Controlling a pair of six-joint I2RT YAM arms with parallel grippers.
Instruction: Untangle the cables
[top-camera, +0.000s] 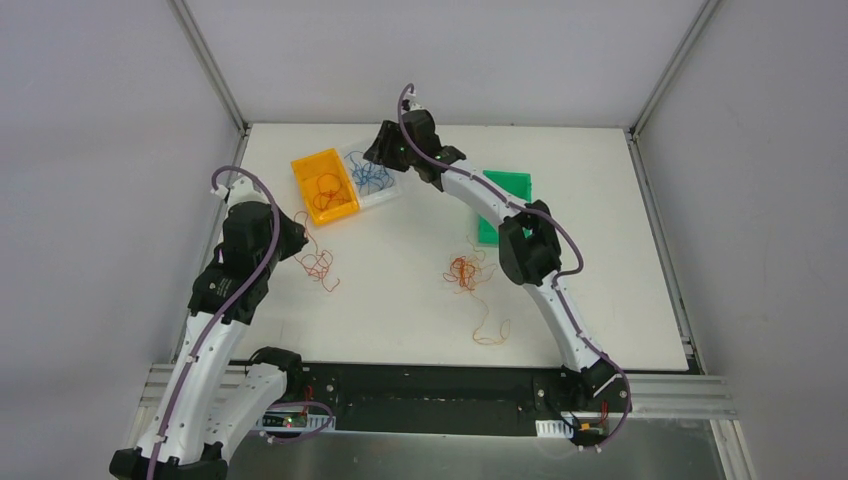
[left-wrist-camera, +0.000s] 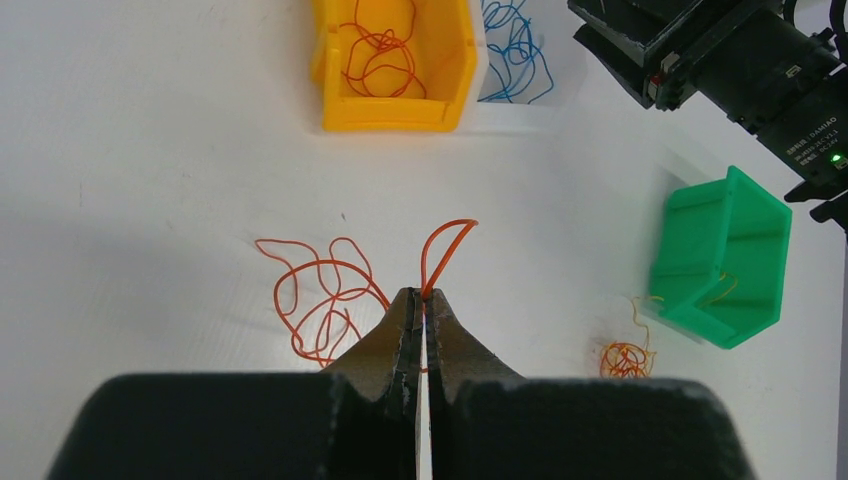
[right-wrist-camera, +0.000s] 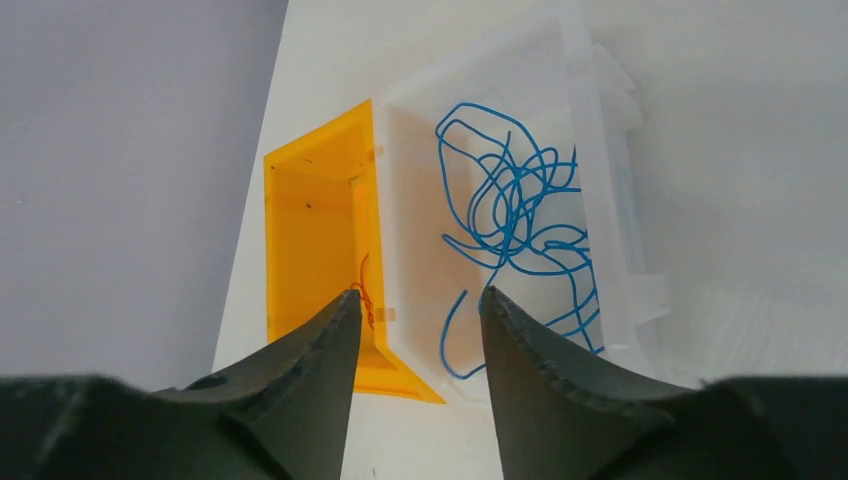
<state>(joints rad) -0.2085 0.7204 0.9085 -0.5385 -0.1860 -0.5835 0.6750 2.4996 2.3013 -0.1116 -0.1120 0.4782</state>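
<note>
Since the table (top-camera: 400, 300) has the yellow bin (left-wrist-camera: 395, 112) at the far side and your left hand (left-wrist-camera: 422, 296) is pressed together on an orange cable (left-wrist-camera: 335, 295), pinching it at a bend while the rest looks to trail on the table, the step reads as carry-and-drop into that bin. Lift straight up until the tail clears, then go across; dragging it low could snag it. Release well inside the walls, not over the rim.

The clear bin (right-wrist-camera: 600, 150) sits touching the yellow one. Your right hand (right-wrist-camera: 420, 296) hovers over it, spread, holding nothing, with the blue cables (right-wrist-camera: 520, 220) below. That's close to your drop spot, so I'd pull it off toward the knot (top-camera: 462, 272) mid-table.

Hard to see:
- From above, the right arm covers part of the green bin (left-wrist-camera: 700, 290), and the left wrist hides its own hand.
- I can't tell what colours the knot holds besides orange.
- The held orange piece could be one strand or two.
</note>
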